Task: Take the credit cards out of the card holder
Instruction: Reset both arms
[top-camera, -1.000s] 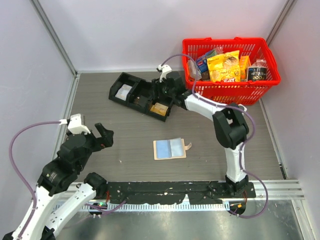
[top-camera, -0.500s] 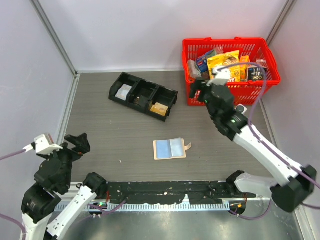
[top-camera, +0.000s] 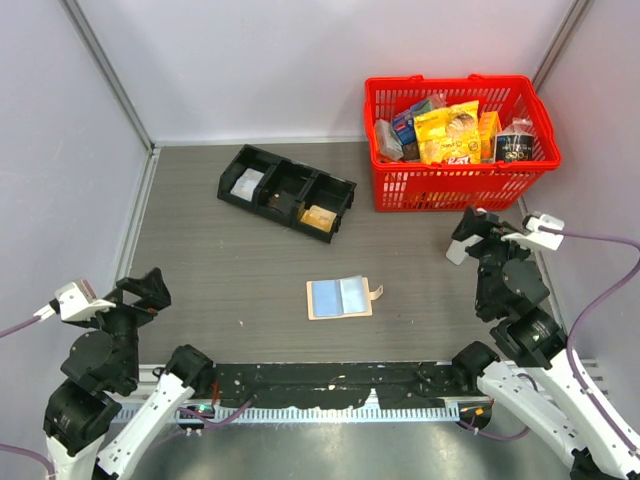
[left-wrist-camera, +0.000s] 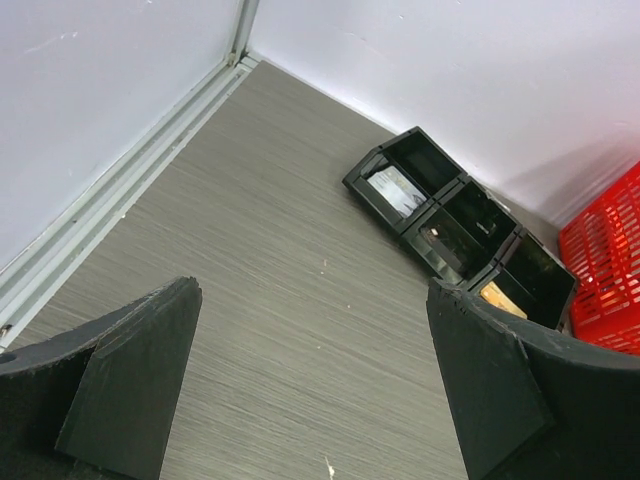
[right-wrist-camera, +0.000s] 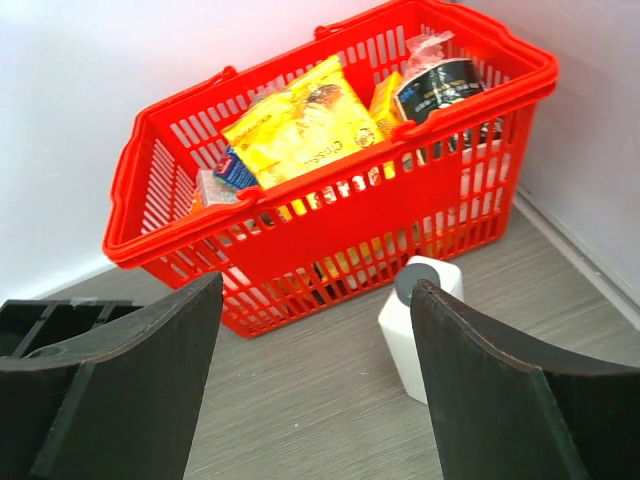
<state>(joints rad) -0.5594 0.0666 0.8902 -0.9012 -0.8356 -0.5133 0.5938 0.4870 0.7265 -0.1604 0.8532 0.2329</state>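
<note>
From above, the card holder (top-camera: 339, 298) lies open mid-desk near the front edge, reachable by left claw (top-camera: 140, 290) and right claw (top-camera: 478, 228) alike; the left wrist view shows released, empty fingers facing the tray (left-wrist-camera: 463, 180), the right wrist view the same, facing the basket (right-wrist-camera: 330, 232).

Card holder (top-camera: 339, 298): tan-pink border and tab, pale blue inner faces. Tray (top-camera: 276, 196): black, holding a white packet (top-camera: 246, 184) and a tan-orange packet (top-camera: 320, 216). Basket (top-camera: 450, 188): red lattice, yellow snack bag (top-camera: 447, 133) inside. Table (top-camera: 220, 260): grey wood-grain. Small bottle (right-wrist-camera: 420, 330): white, grey cap.
</note>
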